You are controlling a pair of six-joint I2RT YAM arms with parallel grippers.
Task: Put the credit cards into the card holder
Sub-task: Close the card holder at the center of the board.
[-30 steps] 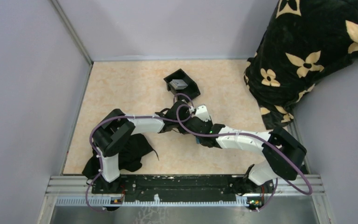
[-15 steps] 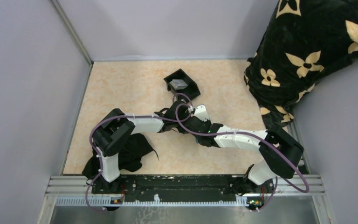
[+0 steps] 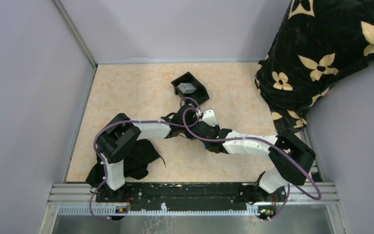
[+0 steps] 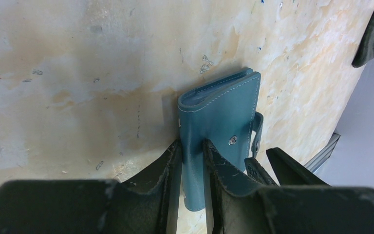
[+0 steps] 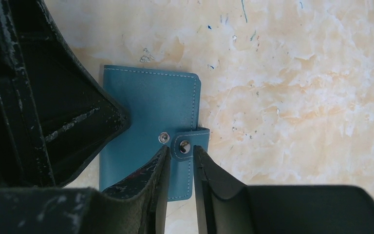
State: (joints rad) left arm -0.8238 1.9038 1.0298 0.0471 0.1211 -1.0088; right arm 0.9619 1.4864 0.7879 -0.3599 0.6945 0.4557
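The teal card holder [image 4: 224,112] stands on its edge on the table, and my left gripper [image 4: 192,146] is shut on its lower end. In the right wrist view the card holder [image 5: 146,107] shows its face. Its snap tab [image 5: 187,144] is undone beside the metal stud [image 5: 164,138]. My right gripper [image 5: 181,151] is slightly open at that tab, one finger left of it and the other in front of it. From above, both grippers meet mid-table [image 3: 197,122] and hide the card holder. One grey credit card [image 3: 187,88] lies in the black tray.
The black tray [image 3: 197,87] sits just behind the grippers. A dark flowered blanket [image 3: 321,53] fills the back right corner. A black cloth [image 3: 136,161] lies by the left arm's base. Grey walls close in the marbled table [image 3: 126,92].
The right arm's elbow and forearm have edged a little to the left. The left arm and the tray have not moved.
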